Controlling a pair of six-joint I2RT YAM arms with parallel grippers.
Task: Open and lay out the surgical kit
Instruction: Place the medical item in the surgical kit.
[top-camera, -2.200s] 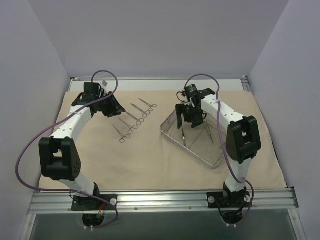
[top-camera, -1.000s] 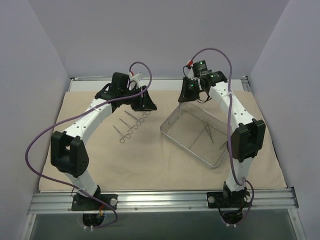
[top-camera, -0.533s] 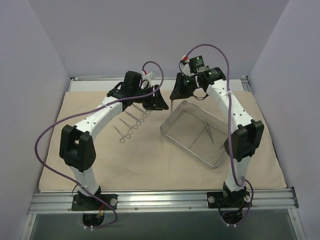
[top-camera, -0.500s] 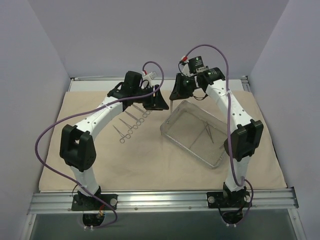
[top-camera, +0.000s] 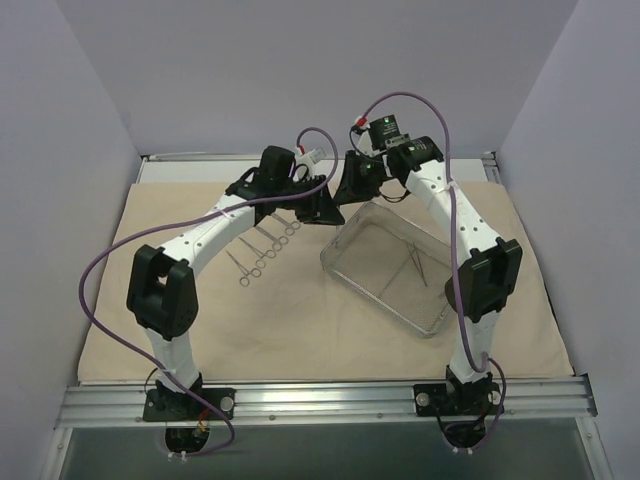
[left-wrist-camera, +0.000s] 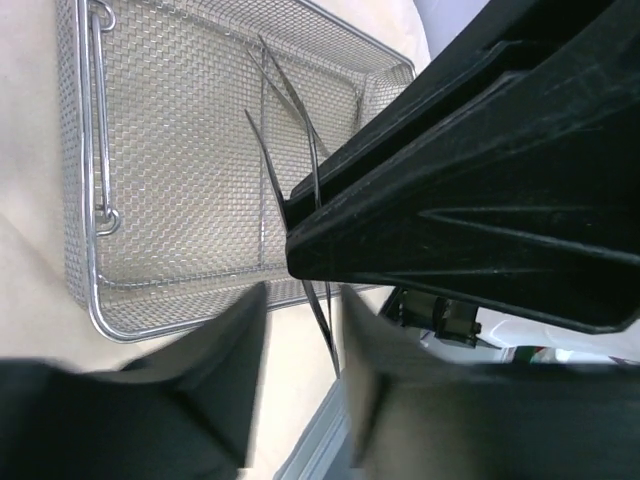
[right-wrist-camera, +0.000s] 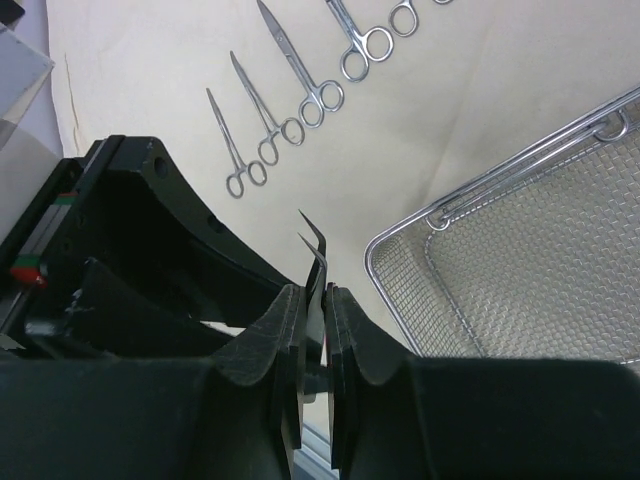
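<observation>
High over the far left corner of the silver mesh tray (top-camera: 432, 318) my right gripper (top-camera: 352, 188) (right-wrist-camera: 313, 300) is shut on thin steel forceps (right-wrist-camera: 318, 255) with bent tips. The forceps (left-wrist-camera: 322, 320) hang tips-down between the blurred fingers of my left gripper (top-camera: 326, 208) (left-wrist-camera: 303, 295), whose jaws stand a little apart on either side without clearly touching them. Two more thin instruments (top-camera: 418, 265) lie in the tray. Several ring-handled scissors and forceps (top-camera: 265, 245) (right-wrist-camera: 285, 100) lie in a row on the beige cloth wrap (top-camera: 300, 320), left of the tray.
The spread cloth covers nearly the whole table. A metal rail (top-camera: 320, 398) runs along the near edge by the arm bases. Grey walls close in at the back and both sides. In the left wrist view the right arm's black body (left-wrist-camera: 480, 180) fills the right half.
The right gripper carried the forceps up out of the tray and leftward. The left gripper swung right to meet it, and its jaws have narrowed around the hanging tips.
</observation>
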